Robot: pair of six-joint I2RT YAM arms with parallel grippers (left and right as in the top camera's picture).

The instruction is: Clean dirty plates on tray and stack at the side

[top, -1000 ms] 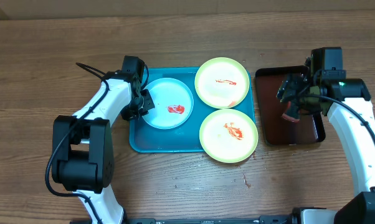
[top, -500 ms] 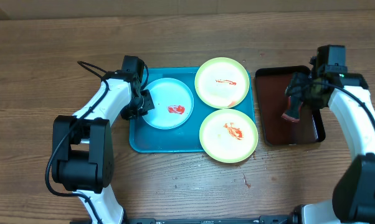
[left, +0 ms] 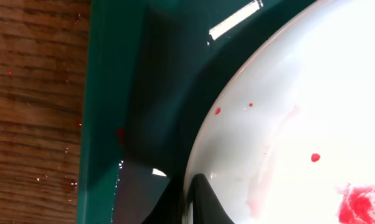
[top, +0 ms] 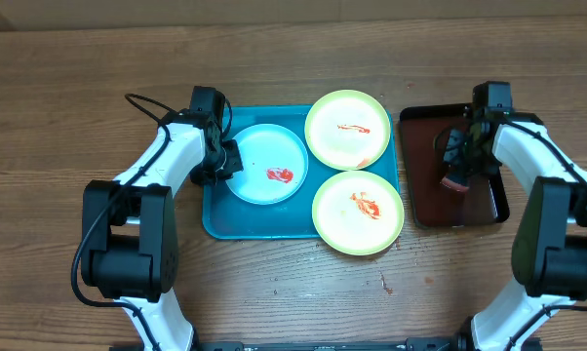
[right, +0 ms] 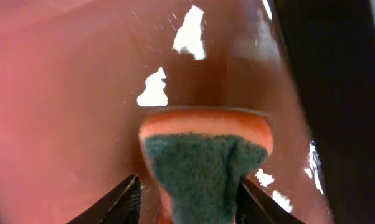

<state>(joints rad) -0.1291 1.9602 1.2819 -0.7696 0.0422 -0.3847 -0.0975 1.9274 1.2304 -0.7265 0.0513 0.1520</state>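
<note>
While the left gripper [top: 222, 162] is pinched tight on the left rim of the blue plate [top: 264, 164] in the blue tray [top: 215, 222], the right gripper [right: 190, 202] hangs over the sponge [right: 203, 155] in the brown tray [top: 425, 210]. Its fingers are half-wide, astride the sponge's narrow width, with a sliver of gap on one side. The sponge's long axis runs straight out between them, and the right arm is plainly nearer. Two yellow-green plates [top: 347, 129], smeared red, overlap the blue tray's right edge. I can read no writing anywhere
</note>
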